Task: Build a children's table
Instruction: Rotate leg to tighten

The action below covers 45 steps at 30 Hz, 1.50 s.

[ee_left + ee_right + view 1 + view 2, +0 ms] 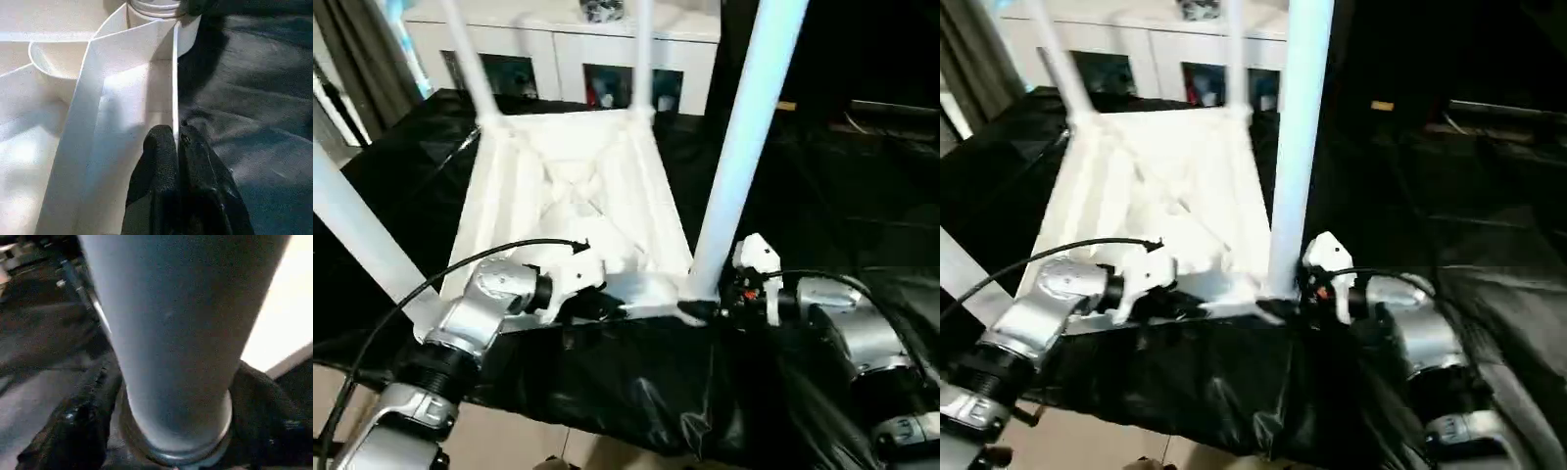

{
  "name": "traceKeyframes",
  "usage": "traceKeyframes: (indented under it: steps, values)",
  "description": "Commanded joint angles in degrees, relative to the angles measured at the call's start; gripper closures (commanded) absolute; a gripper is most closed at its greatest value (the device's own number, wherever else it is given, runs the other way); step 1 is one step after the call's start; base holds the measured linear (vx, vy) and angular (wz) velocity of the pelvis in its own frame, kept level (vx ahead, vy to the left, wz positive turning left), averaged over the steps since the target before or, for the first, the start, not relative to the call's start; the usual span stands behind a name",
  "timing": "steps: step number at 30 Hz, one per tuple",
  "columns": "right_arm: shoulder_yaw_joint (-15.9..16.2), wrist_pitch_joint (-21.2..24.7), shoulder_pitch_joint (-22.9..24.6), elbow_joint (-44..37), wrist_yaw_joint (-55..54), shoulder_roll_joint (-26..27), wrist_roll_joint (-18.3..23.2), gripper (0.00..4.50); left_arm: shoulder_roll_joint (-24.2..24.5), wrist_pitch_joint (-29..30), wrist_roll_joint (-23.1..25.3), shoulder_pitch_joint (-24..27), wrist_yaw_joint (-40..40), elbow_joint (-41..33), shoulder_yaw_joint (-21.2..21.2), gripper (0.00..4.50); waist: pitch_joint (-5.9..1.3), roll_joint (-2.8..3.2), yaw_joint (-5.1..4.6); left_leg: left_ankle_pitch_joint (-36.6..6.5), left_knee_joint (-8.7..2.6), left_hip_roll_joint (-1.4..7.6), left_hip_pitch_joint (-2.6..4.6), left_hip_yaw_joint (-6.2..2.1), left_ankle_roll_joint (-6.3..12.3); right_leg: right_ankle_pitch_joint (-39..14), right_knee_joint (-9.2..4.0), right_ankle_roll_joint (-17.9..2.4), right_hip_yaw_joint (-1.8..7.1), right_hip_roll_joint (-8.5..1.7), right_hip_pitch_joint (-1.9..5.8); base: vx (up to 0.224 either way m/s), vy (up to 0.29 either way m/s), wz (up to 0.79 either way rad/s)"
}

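Left gripper [177, 147]: black fingers pinched tight on the thin upright rim wall of the tabletop [570, 186], one finger each side, at the near edge. Right gripper [171, 431]: jaws spread wide around the base of the near-right leg [744, 137], a finger on each flank where the flared end meets its socket; whether they press the leg or only flank it, cannot tell. Tabletop lies upside down, ribbed underside up, on black sheeting [636, 392], centre of the head view. Near-right leg rises toward 1 o'clock, near-left leg [357, 230] toward 10 o'clock, two far legs [470, 59] at 11 and 12. All four look socketed, so the build seems close to done; the seating depth cannot be judged. Risks: a sideways shove by the right gripper could lever the leg out of its socket or drag the tabletop on the slick sheeting; the left pinch holds only a thin wall and may slip or flex it. Surroundings: white cabinet [558, 49] at 12 o'clock; the left arm's black cable [460, 264] loops over the near edge and could snag.
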Motion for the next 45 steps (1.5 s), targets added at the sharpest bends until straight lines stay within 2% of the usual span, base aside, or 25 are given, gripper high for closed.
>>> traceKeyframes:
  steps: [1,3,4,7,12,13,15,16,18,19,21,22,24,25,27,29,30,32,33,35,37,40,44,45]
  values:
    - [2.77,0.04,-0.16,0.00,3.21,0.72,0.58,1.43,-0.48,-0.54,-0.05,-1.15,-0.37,0.36,-1.17,4.50,-3.39,-0.91,0.18,-10.23,-3.50,2.49,0.90,-0.68,4.56,-11.19,-2.80,-14.41,2.16,-2.98,2.53,0.000,0.000,0.00]
    - [3.07,-0.01,-0.37,0.24,3.84,0.76,0.48,1.52,-0.37,-0.65,-0.11,-1.24,-0.75,0.50,-1.25,4.50,-3.38,-0.94,0.22,-10.94,-3.54,2.48,0.92,-0.71,3.93,-12.13,-2.83,-14.09,2.20,-2.99,2.49,0.000,0.000,0.00]
    - [3.14,0.01,-0.40,0.21,3.99,0.76,0.51,1.62,-0.33,-0.69,-0.13,-1.25,-0.78,0.52,-1.25,4.50,-3.32,-1.28,0.19,-11.49,-3.57,2.48,0.89,-0.71,3.68,-12.74,-2.88,-13.92,2.19,-2.98,2.48,0.000,0.000,0.00]
    - [3.41,0.23,-0.24,-0.25,4.12,0.75,0.85,1.85,-0.11,-0.85,-0.01,-1.29,-0.55,0.83,-1.21,4.50,-3.26,-1.08,0.25,-12.30,-3.64,2.50,0.99,-0.80,3.11,-14.30,-2.99,-13.42,2.25,-3.06,2.37,0.000,0.000,0.00]
    - [2.88,0.98,0.86,-1.59,3.94,1.27,2.01,1.90,-0.60,-1.00,0.01,-1.35,1.36,1.64,-0.50,4.50,-3.37,-1.17,0.35,-11.19,-3.55,2.46,0.91,-0.78,3.29,-12.50,-2.79,-13.54,2.26,-2.99,2.43,0.000,0.000,0.00]
    - [1.33,1.76,2.48,-3.55,1.03,2.86,3.24,1.91,-1.71,-0.05,1.03,-1.26,5.50,1.90,0.20,4.50,-3.33,-1.32,0.41,-10.75,-3.51,2.48,0.90,-0.68,3.48,-11.93,-2.81,-13.52,2.36,-2.94,2.46,0.000,0.000,0.00]
    - [0.54,2.02,3.35,-4.41,-1.32,4.00,3.56,1.91,-2.50,0.93,1.47,-1.12,7.99,1.72,0.62,4.50,-3.30,-1.26,0.73,-11.27,-3.59,2.50,0.97,-0.75,3.27,-13.20,-2.94,-13.18,2.37,-3.11,2.36,0.000,0.000,0.00]
    - [0.25,2.15,3.73,-4.75,-2.45,4.53,3.63,1.91,-2.89,1.32,1.65,-1.06,9.14,1.60,0.79,4.50,-3.20,-1.29,0.71,-11.94,-3.67,2.47,0.97,-0.77,3.01,-14.28,-3.06,-12.94,2.34,-3.07,2.29,0.000,0.000,0.00]
    - [-0.58,2.36,5.68,-4.90,-12.46,8.72,1.31,1.91,-5.87,4.23,3.13,-0.28,15.00,-0.26,0.68,4.50,-2.73,-1.47,0.58,-15.56,-3.98,2.35,1.23,-0.93,1.27,-21.52,-3.95,-10.68,2.49,-3.20,1.87,0.000,0.000,0.00]
    - [-0.57,2.47,5.84,-4.81,-13.63,9.22,0.94,1.91,-6.26,4.47,3.35,-0.21,15.72,-0.41,0.63,4.50,-2.65,-1.31,0.44,-17.30,-4.13,2.28,1.41,-1.20,0.26,-25.09,-4.26,-9.63,2.43,-3.32,1.71,0.000,0.000,0.00]
    - [-0.46,2.88,6.01,-3.93,-17.72,10.71,-0.72,1.92,-7.67,5.48,3.67,0.02,17.46,-1.04,0.47,4.50,-2.59,-1.50,0.04,-18.91,-4.23,2.12,1.49,-1.33,-0.40,-28.35,-4.69,-8.02,2.35,-3.26,1.58,0.000,0.000,0.00]
    - [-0.76,3.42,5.70,-1.95,-25.66,14.64,-2.88,1.92,-11.15,7.65,4.43,0.06,21.29,-1.87,0.00,4.50,-2.41,-1.18,-0.36,-19.73,-4.36,2.17,1.47,-1.49,-0.95,-29.59,-4.79,-7.56,2.38,-3.24,1.40,0.000,0.000,0.00]
    - [-1.40,3.70,4.83,-0.13,-31.75,17.67,-4.24,1.92,-13.60,8.52,5.36,-0.27,24.20,-1.73,-0.52,4.50,-2.26,-1.36,-1.00,-21.35,-4.36,1.94,1.54,-1.62,-1.33,-32.40,-5.27,-6.62,2.13,-3.20,1.18,0.000,0.000,0.00]
    - [-1.89,3.74,4.08,0.91,-35.16,19.33,-4.93,1.93,-15.00,8.79,5.87,-0.62,26.03,-1.25,-0.68,4.50,-2.29,-1.29,-1.45,-22.63,-4.33,1.71,1.58,-1.95,-1.47,-35.93,-5.79,-4.91,1.81,-3.33,1.20,0.000,0.000,0.00]
    - [-2.56,4.25,2.63,2.57,-40.57,22.20,-5.74,1.93,-17.12,9.29,6.49,-1.32,28.08,-0.44,-1.28,4.50,-2.28,-1.08,-1.93,-24.21,-4.28,1.62,1.99,-2.12,-1.41,-37.42,-6.28,-4.17,1.52,-3.24,0.91,0.000,0.000,0.00]
    - [-2.22,4.51,1.67,3.28,-44.02,23.88,-6.92,1.93,-18.25,9.20,7.57,-1.87,29.58,0.12,-2.09,4.50,-2.25,-1.01,-2.44,-24.86,-4.47,1.50,1.77,-2.20,-1.11,-37.52,-6.60,-3.58,1.33,-3.11,0.98,0.000,0.000,0.00]
    - [-1.60,3.84,0.91,3.67,-45.27,24.96,-7.67,1.93,-18.78,9.22,8.19,-2.16,29.76,0.29,-2.80,4.50,-2.23,-0.72,-2.49,-25.87,-4.52,1.49,1.86,-2.23,-1.07,-37.65,-6.83,-3.17,1.29,-3.04,0.81,0.000,0.000,0.00]
    - [-1.45,2.48,0.20,3.97,-46.37,25.50,-7.98,1.93,-18.83,9.17,8.70,-2.32,29.74,0.17,-3.27,4.50,-2.29,-0.69,-2.56,-26.85,-4.46,1.42,2.04,-2.28,-1.06,-37.80,-6.88,-2.98,1.23,-3.04,0.63,0.000,0.000,0.00]
    - [-2.28,1.18,-0.13,3.93,-46.33,25.53,-7.45,1.93,-18.49,9.21,9.01,-2.22,29.66,-0.15,-3.08,4.50,-2.41,-0.53,-2.67,-26.80,-4.69,1.50,1.69,-2.40,-0.87,-36.28,-6.75,-3.13,1.22,-3.09,0.99,0.000,0.000,0.00]
    - [-3.97,0.08,-0.37,3.92,-45.90,25.30,-6.36,1.23,-17.62,8.86,9.29,-1.83,28.99,-0.79,-2.60,4.50,-2.58,-0.47,-2.54,-25.99,-4.88,1.70,1.58,-2.28,-0.53,-32.71,-6.44,-4.22,1.51,-3.11,1.02,0.000,0.000,0.00]
    - [-4.06,0.07,-0.18,3.57,-44.09,24.32,-5.79,1.20,-16.72,8.52,9.10,-1.56,27.94,-1.19,-2.50,4.50,-2.69,-0.54,-2.47,-25.14,-4.97,1.80,1.40,-2.23,-0.43,-30.72,-6.20,-4.94,1.60,-3.09,1.22,0.000,0.000,0.00]
    - [-3.73,-0.32,0.22,2.89,-38.84,20.39,-4.57,0.77,-13.63,6.84,8.11,-0.89,23.86,-1.72,-2.10,4.50,-2.86,-0.66,-2.17,-22.88,-4.93,1.91,1.14,-1.90,0.31,-25.20,-5.48,-7.07,1.92,-3.10,1.59,0.000,0.000,0.00]
    - [-3.28,-0.61,0.48,2.67,-29.66,13.87,-3.84,0.58,-9.34,3.27,6.09,-0.56,17.89,-1.17,-1.10,4.50,-3.08,-0.90,-1.96,-18.90,-4.65,1.92,0.65,-1.52,2.00,-21.13,-4.87,-8.81,2.12,-3.22,2.18,0.000,0.000,0.00]
    - [-3.27,-0.99,0.24,2.93,-28.07,12.40,-4.03,0.58,-8.48,3.03,5.64,-0.63,16.83,-0.93,-0.64,4.50,-3.09,-0.83,-1.91,-18.28,-4.56,1.93,0.66,-1.43,2.15,-20.91,-4.91,-9.01,2.16,-3.27,2.12,0.000,0.000,0.00]
